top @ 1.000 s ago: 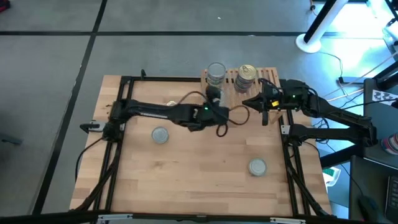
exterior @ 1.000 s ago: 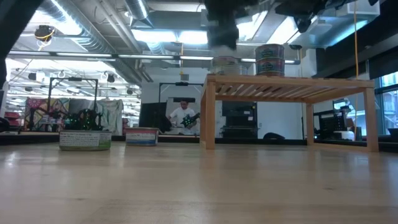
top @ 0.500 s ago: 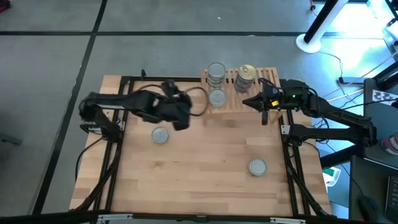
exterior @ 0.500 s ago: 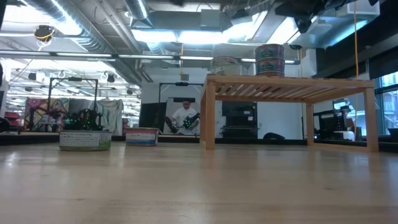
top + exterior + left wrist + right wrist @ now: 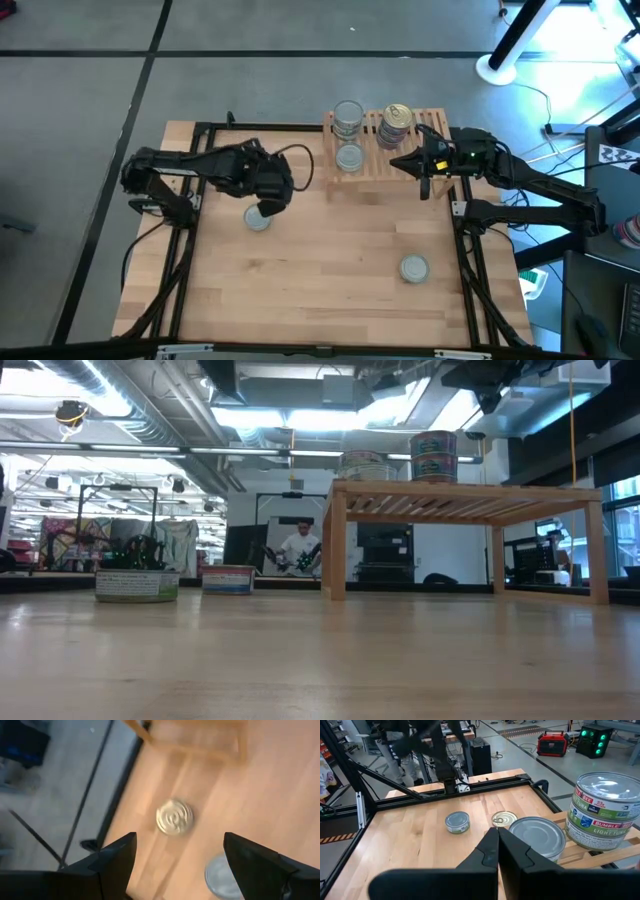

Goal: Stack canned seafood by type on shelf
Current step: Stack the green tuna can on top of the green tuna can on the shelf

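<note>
Hovering over the left part of the plank surface [image 5: 330, 270], the left gripper [image 5: 268, 200] holds its jaws spread wide with nothing between them. In the left wrist view the two dark fingers [image 5: 117, 862] stand well apart, and between them, farther down on the wood, lies a gold-topped tin [image 5: 174, 817]; a silver-topped tin [image 5: 222, 877] shows partly beside the other finger. From above, that silver-topped tin [image 5: 258, 218] sits just below the left gripper, partly covered by it.

The right gripper [image 5: 405, 163] waits at the right end of the shelf [image 5: 425, 125], its jaws pressed fully together and holding nothing; the right wrist view shows the closed fingers [image 5: 497, 852] meeting in a point.

On the shelf, near the far edge of the surface, stands a stack of silver-topped tins [image 5: 347, 118] with a gold-topped stack [image 5: 396, 120] just beside it to the right. A single silver-topped tin [image 5: 349, 157] lies in front of the silver stack, nearer the shelf's front edge. In the low view the two stacks [image 5: 434, 457] rise above the shelf top [image 5: 465, 490].

One more silver-topped tin [image 5: 414, 267] rests alone on the surface, toward the front right, well apart from the others.

In the low view two tins [image 5: 137, 584] stand on the wood at left, and a person [image 5: 297, 547] shows in the room behind.
</note>
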Available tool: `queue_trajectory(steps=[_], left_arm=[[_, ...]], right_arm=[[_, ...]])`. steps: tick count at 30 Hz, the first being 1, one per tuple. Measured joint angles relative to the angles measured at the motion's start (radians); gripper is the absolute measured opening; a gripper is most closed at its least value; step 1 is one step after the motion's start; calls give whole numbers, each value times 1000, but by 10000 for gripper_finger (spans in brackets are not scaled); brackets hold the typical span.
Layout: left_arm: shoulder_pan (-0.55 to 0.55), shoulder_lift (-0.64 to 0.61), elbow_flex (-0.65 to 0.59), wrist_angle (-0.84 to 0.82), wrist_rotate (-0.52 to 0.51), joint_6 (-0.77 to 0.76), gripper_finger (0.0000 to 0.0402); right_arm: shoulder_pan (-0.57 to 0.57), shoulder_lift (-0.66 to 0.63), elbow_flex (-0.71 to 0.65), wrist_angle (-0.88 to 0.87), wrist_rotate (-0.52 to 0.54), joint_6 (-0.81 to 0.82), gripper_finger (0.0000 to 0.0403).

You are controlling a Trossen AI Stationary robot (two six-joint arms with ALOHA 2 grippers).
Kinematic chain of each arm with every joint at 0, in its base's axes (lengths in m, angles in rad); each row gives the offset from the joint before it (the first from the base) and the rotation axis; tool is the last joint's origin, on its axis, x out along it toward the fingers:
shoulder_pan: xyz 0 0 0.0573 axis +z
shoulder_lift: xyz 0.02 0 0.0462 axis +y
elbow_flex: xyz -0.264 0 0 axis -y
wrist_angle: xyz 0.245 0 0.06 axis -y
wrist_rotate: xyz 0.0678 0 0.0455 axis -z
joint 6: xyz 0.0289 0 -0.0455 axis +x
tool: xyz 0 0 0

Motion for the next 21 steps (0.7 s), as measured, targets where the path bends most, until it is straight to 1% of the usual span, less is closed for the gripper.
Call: queue_trajectory(steps=[4, 7, 11, 14, 18, 21], left_arm=[[1, -3, -115, 1, 66, 40, 294], [1, -3, -212, 35, 165, 52, 294], [-9, -3, -345, 118, 301, 37, 294], [-21, -3, -447, 195, 373, 4, 294], [-46, -3, -565, 291, 447, -19, 294], [-67, -2, -640, 370, 481, -39, 294]], right_arm=[[0, 0, 0, 1, -1, 0, 5], [0, 0, 0, 2, -9, 0, 5], [0, 14, 0, 10, -91, 0, 14], [1, 39, 0, 13, -144, 1, 45], [0, 89, 0, 15, -205, 47, 106], [1, 132, 0, 15, -279, 53, 146]])
